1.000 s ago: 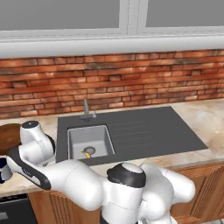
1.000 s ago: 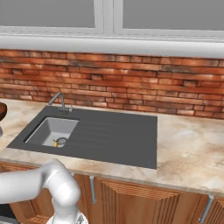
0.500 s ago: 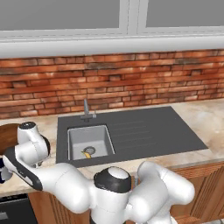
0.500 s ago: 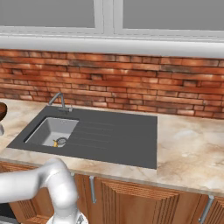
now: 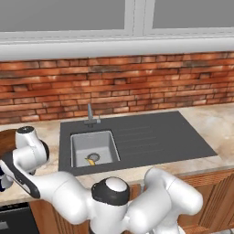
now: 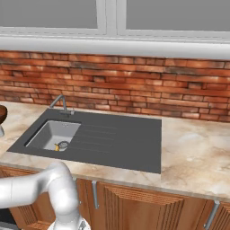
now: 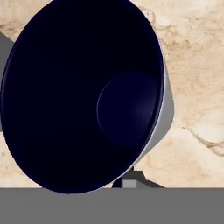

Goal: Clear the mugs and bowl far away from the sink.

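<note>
A dark blue mug stands right under the hand on the marbled counter, with a dark inside and a pale outer wall. My gripper sits at its near rim, jaws drawn together on the wall. In the left base view the arm bends far left, and the gripper is down at the mug by the picture's edge. The brown bowl lies just behind it, and the bowl also shows at the left edge of the right base view. The sink is set to the right of them.
A grey faucet stands behind the basin, and the ridged drainboard stretches to its right. A small yellow thing lies by the drain. A brick wall backs the counter, and wooden cabinets run below.
The arm has leaned further left and lower over the mug. The jaws, wide open before, have closed in on the mug's rim.
</note>
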Controlling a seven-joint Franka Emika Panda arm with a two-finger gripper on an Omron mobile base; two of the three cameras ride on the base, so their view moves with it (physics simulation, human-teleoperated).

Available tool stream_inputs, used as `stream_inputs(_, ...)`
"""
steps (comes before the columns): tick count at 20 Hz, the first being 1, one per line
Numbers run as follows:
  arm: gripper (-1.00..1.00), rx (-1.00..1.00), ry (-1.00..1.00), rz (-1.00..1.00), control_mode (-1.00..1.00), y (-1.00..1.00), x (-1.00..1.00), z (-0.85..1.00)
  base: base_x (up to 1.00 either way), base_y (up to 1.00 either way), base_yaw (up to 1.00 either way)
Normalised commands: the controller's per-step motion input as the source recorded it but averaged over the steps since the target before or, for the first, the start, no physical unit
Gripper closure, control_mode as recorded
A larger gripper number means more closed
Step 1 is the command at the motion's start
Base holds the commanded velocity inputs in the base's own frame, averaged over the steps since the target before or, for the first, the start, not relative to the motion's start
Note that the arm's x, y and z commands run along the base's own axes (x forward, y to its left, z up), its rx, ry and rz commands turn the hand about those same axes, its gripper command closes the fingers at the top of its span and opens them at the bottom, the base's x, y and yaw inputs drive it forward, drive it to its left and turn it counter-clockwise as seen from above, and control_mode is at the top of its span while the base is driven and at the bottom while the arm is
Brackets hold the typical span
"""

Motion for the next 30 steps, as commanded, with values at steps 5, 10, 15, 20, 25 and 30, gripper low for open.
stream_inputs(5,1.0,0.0,-0.02,0.16,-1.0,0.0,0.01,-0.24,0.0,0.0,0.0)
stream_inputs(10,1.0,0.0,-0.08,0.12,-1.0,-0.04,-0.09,0.08,0.0,0.0,0.0)
stream_inputs(15,1.0,0.09,-0.14,-0.13,-1.0,-0.47,-0.7,0.72,0.0,0.0,0.0)
stream_inputs(20,1.0,0.26,-0.03,-0.44,-1.0,-0.65,-0.63,0.75,0.0,0.0,0.0)
stream_inputs(25,1.0,0.13,-0.1,-0.43,-1.0,-0.98,-0.12,0.12,0.0,0.0,0.0)
stream_inputs(30,1.0,0.0,-0.26,-0.1,-1.0,-1.0,-0.07,0.63,0.0,0.0,0.0)
